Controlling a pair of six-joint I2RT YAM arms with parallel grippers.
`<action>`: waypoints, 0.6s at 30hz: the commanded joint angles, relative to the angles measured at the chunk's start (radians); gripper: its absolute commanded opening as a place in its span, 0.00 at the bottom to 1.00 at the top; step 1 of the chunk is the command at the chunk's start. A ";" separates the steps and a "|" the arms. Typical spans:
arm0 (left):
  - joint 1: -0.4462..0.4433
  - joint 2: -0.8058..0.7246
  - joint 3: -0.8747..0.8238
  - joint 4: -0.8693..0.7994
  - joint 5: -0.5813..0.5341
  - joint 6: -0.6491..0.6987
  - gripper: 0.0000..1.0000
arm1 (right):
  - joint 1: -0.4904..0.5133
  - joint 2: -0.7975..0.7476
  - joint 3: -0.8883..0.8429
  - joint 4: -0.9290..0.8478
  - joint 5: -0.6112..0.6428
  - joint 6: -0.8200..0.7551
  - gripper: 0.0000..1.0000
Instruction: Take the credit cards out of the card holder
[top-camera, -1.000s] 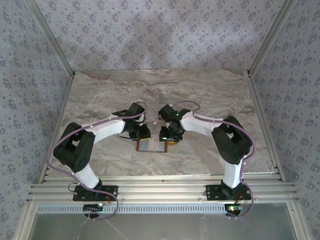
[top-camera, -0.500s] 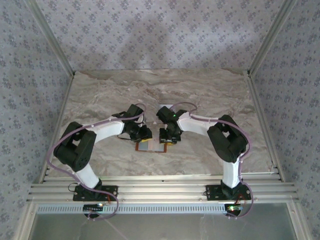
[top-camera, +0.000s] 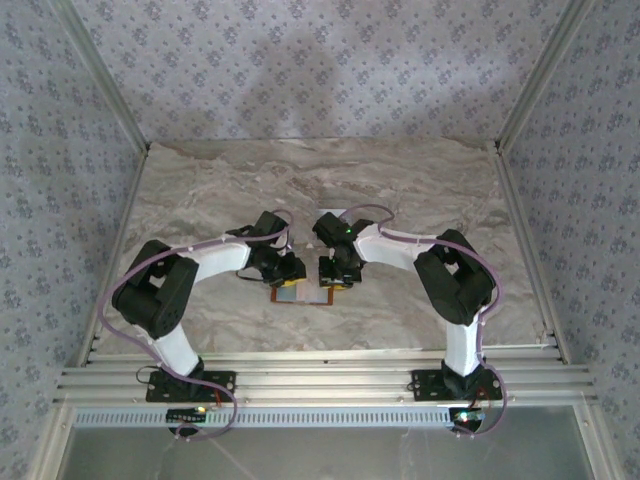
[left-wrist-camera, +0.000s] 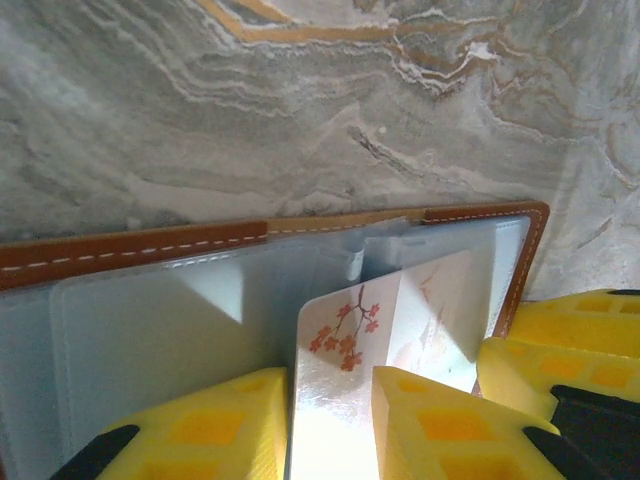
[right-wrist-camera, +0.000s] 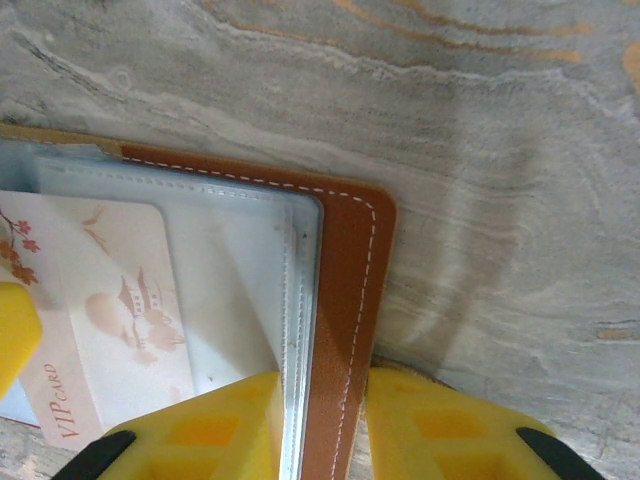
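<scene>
On the table, low centre of the top view, the holder lay open. My right gripper stood narrow astride its right edge, and I couldn't tell whether it truly clamped. If it didn't, the holder could slide along with any pull. My left gripper, nearly closed, had the card showing in its gap, partly in its sleeve. That grip was unclear too, so my fingers might slip off, or the card might snag. I counted one table, two grippers, one holder, one card.
</scene>
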 joint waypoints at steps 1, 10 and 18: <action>0.008 0.022 -0.019 0.051 0.053 -0.009 0.28 | 0.004 0.033 0.005 -0.012 0.005 -0.004 0.29; 0.040 0.024 -0.052 0.101 0.102 -0.004 0.19 | 0.003 0.028 0.005 -0.018 0.005 -0.005 0.29; 0.080 -0.043 -0.060 0.034 0.082 0.041 0.09 | 0.000 0.020 -0.002 -0.019 0.008 -0.005 0.28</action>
